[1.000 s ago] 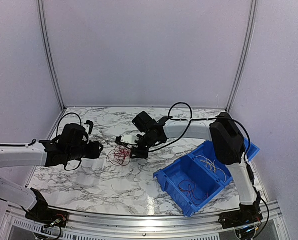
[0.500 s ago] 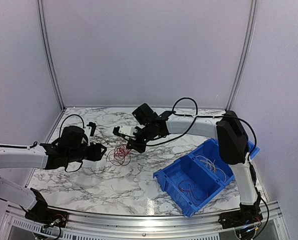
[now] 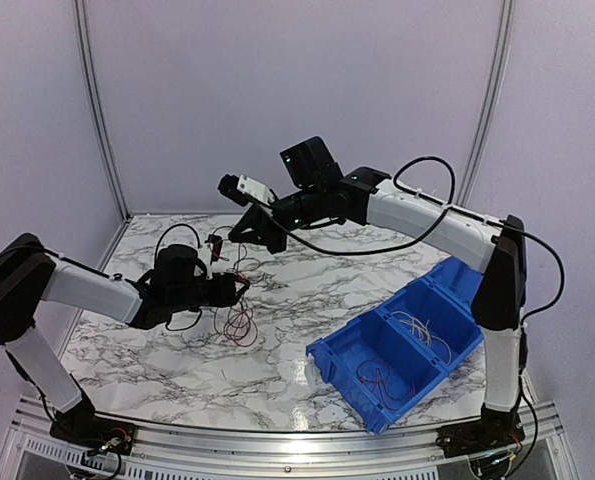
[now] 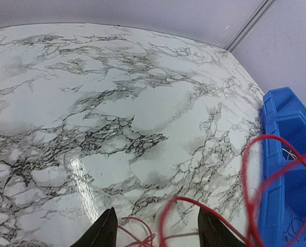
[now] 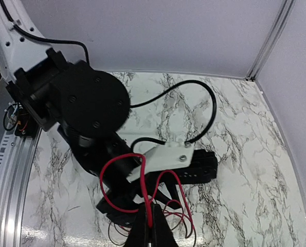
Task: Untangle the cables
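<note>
Top external: right gripper (image 3: 245,234), clenched on the cables (image 3: 240,322), sits twelve o'clock of the gaping left gripper (image 3: 239,288), likely to spread loops.

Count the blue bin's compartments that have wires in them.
2: the near compartment holds reddish wires; the next one back holds pale wires. The bin's far end may hide more.

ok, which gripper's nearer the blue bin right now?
Left, by my read. The left gripper sits low over the table, just left of the blue bin. The right gripper is raised high, farther back, shut on a red cable.
</note>
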`<state>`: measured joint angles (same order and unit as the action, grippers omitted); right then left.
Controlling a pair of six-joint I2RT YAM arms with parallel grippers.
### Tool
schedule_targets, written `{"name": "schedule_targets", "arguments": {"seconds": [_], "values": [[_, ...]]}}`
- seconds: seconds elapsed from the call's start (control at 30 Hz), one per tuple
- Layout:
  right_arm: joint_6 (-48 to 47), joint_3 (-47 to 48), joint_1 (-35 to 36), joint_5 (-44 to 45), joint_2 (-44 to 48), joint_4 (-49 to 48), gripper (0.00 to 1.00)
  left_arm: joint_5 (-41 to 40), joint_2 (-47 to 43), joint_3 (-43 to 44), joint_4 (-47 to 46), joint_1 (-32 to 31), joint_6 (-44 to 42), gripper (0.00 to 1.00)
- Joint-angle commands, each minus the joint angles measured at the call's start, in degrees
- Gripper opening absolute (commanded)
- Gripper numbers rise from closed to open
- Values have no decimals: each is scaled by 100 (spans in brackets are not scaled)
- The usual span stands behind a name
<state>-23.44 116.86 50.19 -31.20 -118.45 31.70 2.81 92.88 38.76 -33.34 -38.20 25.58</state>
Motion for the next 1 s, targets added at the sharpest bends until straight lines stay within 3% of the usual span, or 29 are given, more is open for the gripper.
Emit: {"name": "schedule_targets", "arguments": {"seconds": [0.0,0.27,0.57,0.67,0.97], "values": [[-33,224,4,-986,416,321,0,-241,803,535,-705,-2,498,53],[-643,1019,-28,-1995,1193,902,0,-676,1757,695,-813,5,882,45],[-445,1094,-378,-2290,1316,930,0,-737,1743,407,-832,13,864,44],[-292,753,-390,-1894,1347,702,0,-869,1274,179,-827,14,671,45],[25,-891,-432,-1209,1595,-148,0,-1714,-1363,-757,-283,14,-405,52]]}}
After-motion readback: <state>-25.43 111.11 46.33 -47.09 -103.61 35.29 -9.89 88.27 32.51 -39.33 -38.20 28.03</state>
